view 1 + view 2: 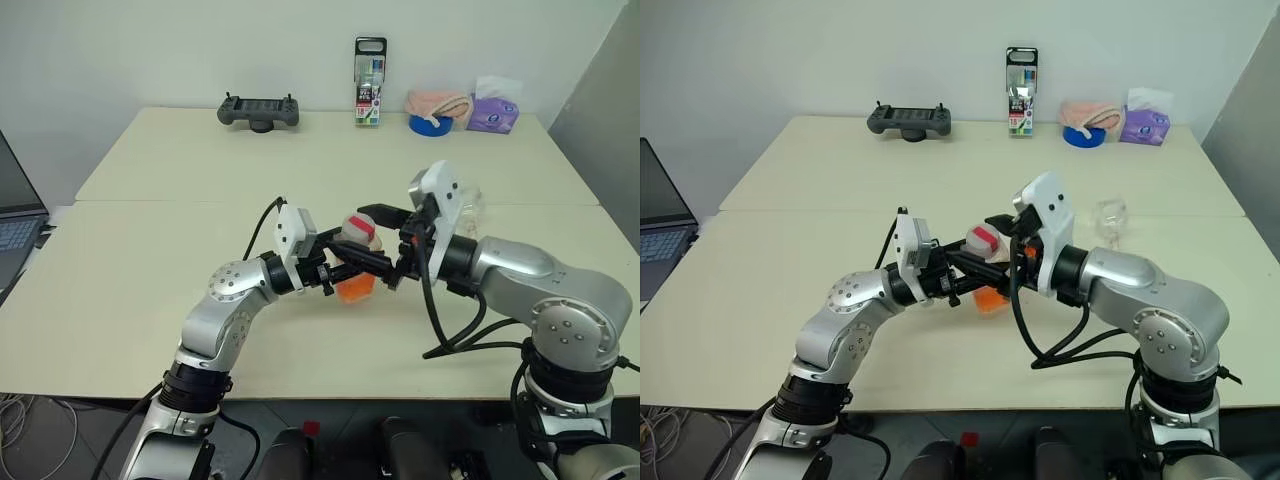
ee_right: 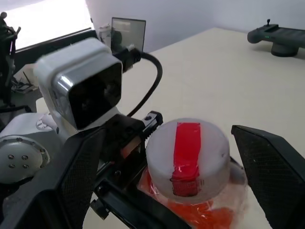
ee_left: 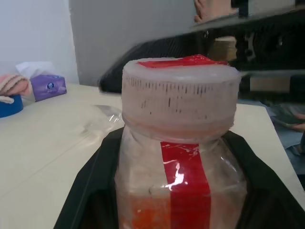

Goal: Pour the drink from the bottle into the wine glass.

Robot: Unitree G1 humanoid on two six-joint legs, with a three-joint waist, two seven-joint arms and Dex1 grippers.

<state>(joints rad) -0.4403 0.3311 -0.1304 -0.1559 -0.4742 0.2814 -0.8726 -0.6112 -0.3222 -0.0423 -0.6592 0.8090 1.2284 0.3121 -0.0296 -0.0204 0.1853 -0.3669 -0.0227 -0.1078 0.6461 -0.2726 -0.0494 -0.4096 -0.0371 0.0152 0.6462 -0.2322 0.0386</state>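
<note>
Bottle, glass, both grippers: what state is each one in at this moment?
Bottle: capped, held upright off the table.
Cap: on, a strip of red tape across it.
Drink: orange, fills the bottom of the bottle.
Wine glass: on the table, looks empty.
Left gripper: shut on the bottle's body.
Right gripper: open, a finger on each side of the cap, not touching.

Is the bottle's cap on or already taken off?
On. The whitish cap with red tape sits on the bottle, between the right gripper's open fingers.
</note>
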